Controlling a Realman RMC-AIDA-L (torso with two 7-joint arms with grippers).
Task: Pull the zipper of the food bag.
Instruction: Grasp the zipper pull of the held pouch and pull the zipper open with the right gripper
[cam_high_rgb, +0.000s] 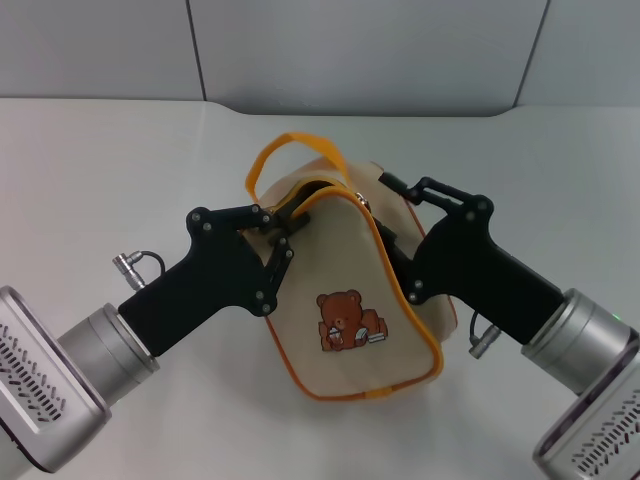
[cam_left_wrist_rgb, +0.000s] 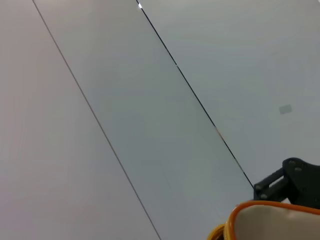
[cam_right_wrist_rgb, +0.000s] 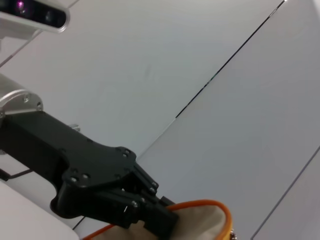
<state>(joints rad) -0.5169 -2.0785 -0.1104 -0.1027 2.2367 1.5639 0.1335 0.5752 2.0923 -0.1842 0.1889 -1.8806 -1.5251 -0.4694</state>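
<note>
The beige food bag (cam_high_rgb: 350, 300), with a brown bear print and orange-yellow piping, lies on the white table between my two grippers. Its loop handle (cam_high_rgb: 290, 145) arches over the far end. The yellow-orange zipper (cam_high_rgb: 330, 197) runs along the top edge, beside a dark gap where the bag's mouth is parted. My left gripper (cam_high_rgb: 286, 228) is shut on that zip edge; the silver pull tab is in view further along, toward my right gripper. The right wrist view shows this grip (cam_right_wrist_rgb: 167, 222) on the bag's orange rim (cam_right_wrist_rgb: 220, 210). My right gripper (cam_high_rgb: 388, 235) is closing on the bag's right side.
The white table (cam_high_rgb: 100, 180) stretches out on all sides of the bag, up to a grey panelled wall (cam_high_rgb: 380, 50) at the back. The left wrist view shows only the bag's corner (cam_left_wrist_rgb: 275, 225) and the right gripper's black links (cam_left_wrist_rgb: 292, 182).
</note>
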